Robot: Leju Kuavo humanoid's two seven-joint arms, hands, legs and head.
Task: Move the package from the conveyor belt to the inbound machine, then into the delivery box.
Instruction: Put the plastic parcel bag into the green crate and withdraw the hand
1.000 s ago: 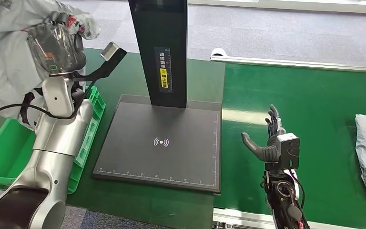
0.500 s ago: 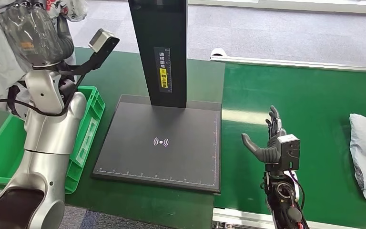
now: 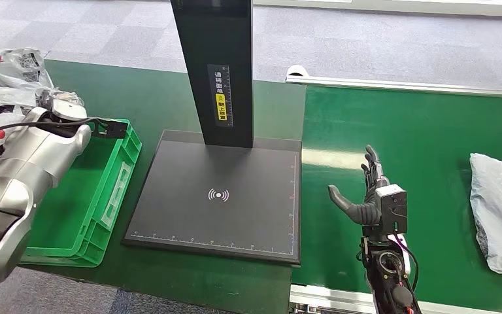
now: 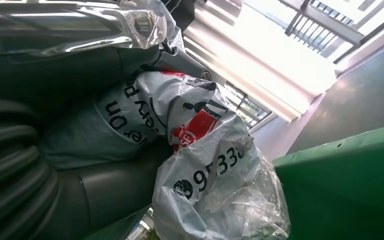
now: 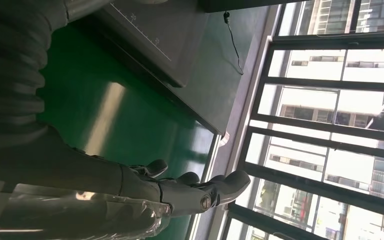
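While the left robot hand (image 4: pixel 80 150) grips the grey package (image 4: pixel 200 165) at the green delivery box's (image 3: pixel 108 196) far-left edge, the right robot hand (image 3: pixel 365 190) hangs spread, holding nothing, above the conveyor belt (image 3: pixel 431 131); second package (image 3: pixel 500 209) lies there.

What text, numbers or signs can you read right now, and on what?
"9" and "33", with partial words ending "on" and "ery": on the grey package held by the left hand.
Red logo on that package: "SF".
Yellow label on the scanner's black column: Chinese characters, too small to read.
White wireless symbol, no words: on the scanner platform.
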